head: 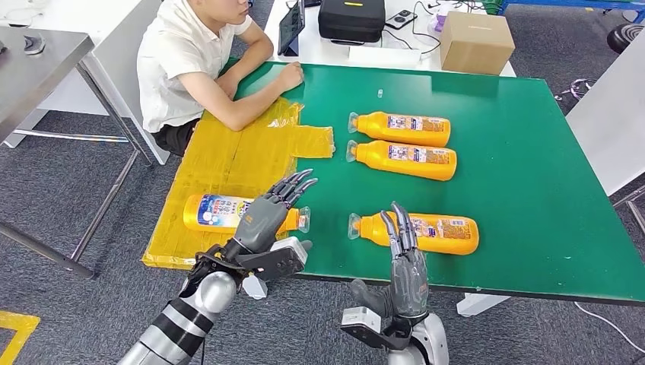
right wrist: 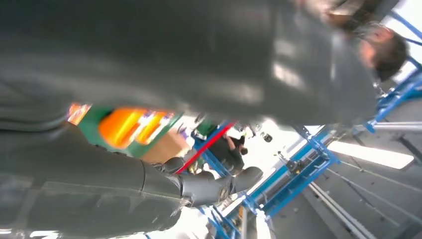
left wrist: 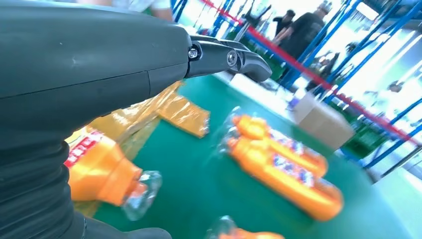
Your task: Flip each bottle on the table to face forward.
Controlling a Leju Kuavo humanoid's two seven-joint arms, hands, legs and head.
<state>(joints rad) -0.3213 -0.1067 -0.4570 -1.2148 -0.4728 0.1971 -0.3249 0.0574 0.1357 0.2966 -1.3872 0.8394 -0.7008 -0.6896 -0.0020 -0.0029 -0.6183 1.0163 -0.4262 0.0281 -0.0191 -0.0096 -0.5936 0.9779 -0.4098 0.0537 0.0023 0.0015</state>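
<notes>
Two orange plastic bottles [head: 403, 128] [head: 406, 159] lay side by side mid-table on the green tabletop [head: 525, 182] | third bottle [head: 418, 232] nearer the front edge | fourth bottle [head: 228, 213] left, on yellow sheet [head: 228, 163] | cardboard box [head: 475, 42] behind the table.

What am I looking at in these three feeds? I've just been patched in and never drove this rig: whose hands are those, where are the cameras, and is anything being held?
The big picture comes from the robot's head, looking down at a green table. The metal arms rising from below are its own: the left hand hovers over an orange bottle lying on a yellow sheet, and the right hand reaches up at the near side of another bottle. Two more bottles lie side by side farther back. Both hands have their fingers spread and hold nothing. The other two pictures come from cameras at each wrist, tilted and blurry; the dark bulk is the hand itself. A person sits at the far left corner.
</notes>
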